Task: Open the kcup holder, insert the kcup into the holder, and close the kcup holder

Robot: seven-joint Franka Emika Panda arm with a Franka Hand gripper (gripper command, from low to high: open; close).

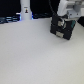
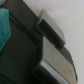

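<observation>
1. One arm works at the far side of the white bench (image 1: pixel 35 55), toward the exterior view's right, where its gripper (image 1: pixel 62 26) hangs low over the bench.
2. In the exterior view the gripper shows as a dark boxy shape directly under the arm's white wrist; whether it touches anything is too blurred to settle.
3. The wrist view shows dark flat surfaces and a grey, blocky part (image 2: pixel 52 42) very close to the lens, with bare bench beyond; I cannot tell whether that grey part is a gripper finger or the holder's front.
4. Gripper state: I cannot tell whether the fingers are spread or pressed together, as neither view shows the tips clearly.
5. A green patch (image 2: pixel 4 30) sits at the edge of the wrist view. It may be the kcup's top, but it is cut off and too blurred to be sure, and the kcup is not visible in the exterior view.
6. A robot arm's white column (image 1: pixel 25 11) stands well apart, toward the exterior view's left.
7. Judged step: the arm is over the bench, and I cannot make out the holder. No round pod slots are visible, so the drawer's state is unclear.
8. Next move, as I judge it: reach the holder, then a straight, level pull or push along the drawer's travel, keeping the holder from sliding on the bench.
</observation>
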